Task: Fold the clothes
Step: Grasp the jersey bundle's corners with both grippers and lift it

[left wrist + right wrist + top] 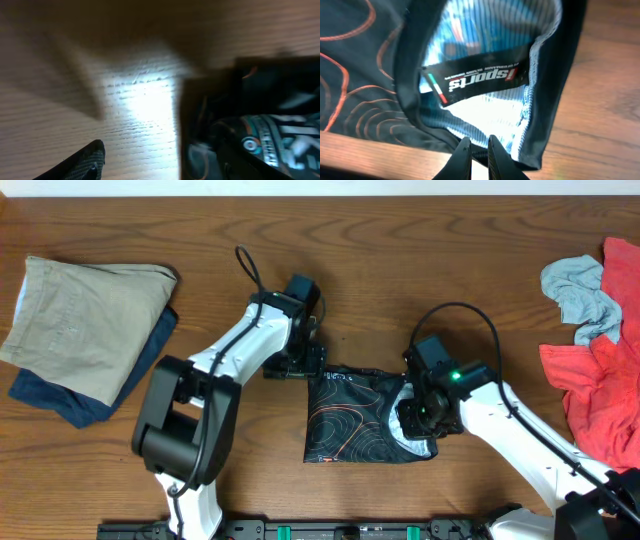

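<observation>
At mid-table the jersey (pixel 360 420) lies folded into a compact black block, orange contour lines on top. Its collar opening faces the right edge, showing pale blue-white lining.

The right gripper (pixel 412 420) sits on that edge. In its wrist view the gripper (pixel 477 145) has its fingers (pixel 462 162) drawn almost together on the dark hem of the collar, pinching it just below a black label (pixel 475 80) printed "sports".

The left gripper (pixel 300 368) is low at the block's upper-left corner, just beside the cloth. Its wrist view is blurred: pale wood under glare, the jersey (pixel 250 120) filling the right side, and one dark fingertip (pixel 87 162) at the lower left. These fingers are spread.

At the far left a beige garment (pixel 80 320) rests on a navy one (pixel 60 395), both folded and well apart from the jersey. Near the right edge lie a crumpled grey cloth (pixel 578 292) and a red cloth (pixel 600 385), touching each other.
</observation>
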